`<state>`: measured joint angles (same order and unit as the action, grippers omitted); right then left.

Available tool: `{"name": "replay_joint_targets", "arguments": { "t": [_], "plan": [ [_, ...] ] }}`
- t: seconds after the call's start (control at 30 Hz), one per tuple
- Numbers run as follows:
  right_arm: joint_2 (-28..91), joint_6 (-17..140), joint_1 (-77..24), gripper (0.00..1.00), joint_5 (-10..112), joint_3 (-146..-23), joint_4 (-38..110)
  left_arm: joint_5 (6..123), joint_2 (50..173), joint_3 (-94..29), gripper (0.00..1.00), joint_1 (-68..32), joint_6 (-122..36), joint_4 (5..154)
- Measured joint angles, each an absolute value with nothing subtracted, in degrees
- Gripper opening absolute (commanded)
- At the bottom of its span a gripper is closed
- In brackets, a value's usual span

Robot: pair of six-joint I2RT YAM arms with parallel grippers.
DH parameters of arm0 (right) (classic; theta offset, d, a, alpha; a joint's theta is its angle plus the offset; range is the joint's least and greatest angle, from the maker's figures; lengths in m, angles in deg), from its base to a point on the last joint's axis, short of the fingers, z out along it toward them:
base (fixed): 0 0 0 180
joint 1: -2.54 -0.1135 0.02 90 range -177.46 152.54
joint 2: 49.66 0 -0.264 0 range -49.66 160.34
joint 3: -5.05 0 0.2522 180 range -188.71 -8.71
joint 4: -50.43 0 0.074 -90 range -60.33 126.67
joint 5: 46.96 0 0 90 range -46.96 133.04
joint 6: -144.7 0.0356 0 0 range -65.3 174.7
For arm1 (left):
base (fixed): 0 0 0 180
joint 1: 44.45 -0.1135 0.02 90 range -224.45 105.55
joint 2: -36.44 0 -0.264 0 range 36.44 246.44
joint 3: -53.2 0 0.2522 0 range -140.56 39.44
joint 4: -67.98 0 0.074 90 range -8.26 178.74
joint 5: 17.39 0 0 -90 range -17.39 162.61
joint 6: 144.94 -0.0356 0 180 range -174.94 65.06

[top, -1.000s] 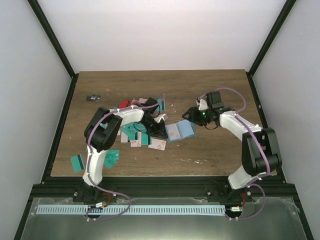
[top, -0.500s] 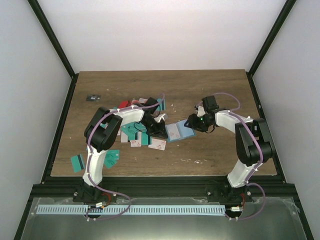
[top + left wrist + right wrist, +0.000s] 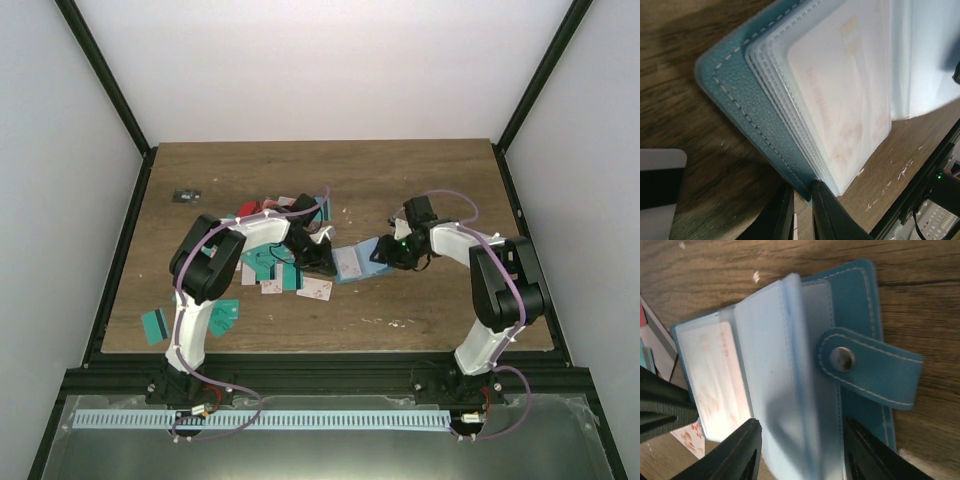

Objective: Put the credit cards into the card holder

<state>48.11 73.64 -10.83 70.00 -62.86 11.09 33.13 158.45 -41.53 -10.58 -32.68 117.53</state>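
Blue-teal stitched card holder (image 3: 358, 262) open, one pink-blotted card (image 3: 715, 370) sleeved; many loose thin credit cards (image 3: 260, 264) outstanding. Left gripper (image 3: 804, 194) clamped on holder edge; right gripper (image 3: 800, 432) apart, straddling sleeves (image 3: 767, 365).

One card holder (image 3: 358, 262). Two teal cards (image 3: 153, 325) lie alone at the left; the heap of cards (image 3: 264, 264) is too mixed to count. One small dark thing (image 3: 185, 194).
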Motion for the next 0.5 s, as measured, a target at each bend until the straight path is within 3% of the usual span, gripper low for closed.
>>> {"name": "replay_joint_targets", "arguments": {
  "t": [0.1,0.2,0.37,0.5],
  "plan": [
    [48.09,73.62,-11.39,0.33,70.79,-62.75,11.04,33.33,158.76,-42.04,0.14,-10.43,-32.48,117.34],
    [47.98,73.69,-12.66,0.32,70.79,-62.97,10.65,33.52,158.87,-42.28,0.14,-10.28,-32.41,117.29],
    [47.98,73.82,-16.12,0.47,68.15,-65.50,8.05,33.83,158.94,-42.52,0.13,-10.02,-32.26,117.31],
    [47.98,73.99,-19.00,0.52,64.12,-68.26,5.56,34.00,158.96,-42.60,0.14,-9.75,-32.09,117.16]
  ]
}}
